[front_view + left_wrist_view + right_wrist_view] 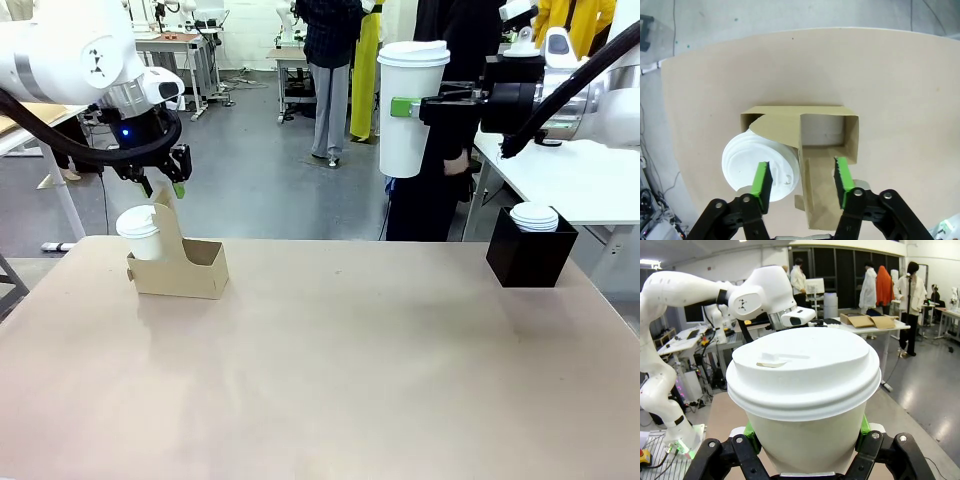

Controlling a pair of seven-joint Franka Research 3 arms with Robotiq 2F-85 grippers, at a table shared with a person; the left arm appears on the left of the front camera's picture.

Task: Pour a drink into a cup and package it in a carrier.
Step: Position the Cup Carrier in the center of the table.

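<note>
My right gripper (405,107) is shut on a tall white lidded cup (412,110), held upright high above the table's far right; in the right wrist view the cup (802,390) sits between the green pads (752,432). The brown cardboard carrier (180,268) stands at the table's left with another lidded white cup (138,225) in its left slot. My left gripper (165,190) hovers just above the carrier. In the left wrist view its jaws (801,182) stand apart, one on each side of the carrier's handle tab (817,170), beside that cup's lid (747,160).
A black square box (528,255) with a small stack of white lids (534,215) on it stands at the table's far right. A person in dark clothes stands behind the held cup. Bare tan table surface (350,370) stretches across the middle and front.
</note>
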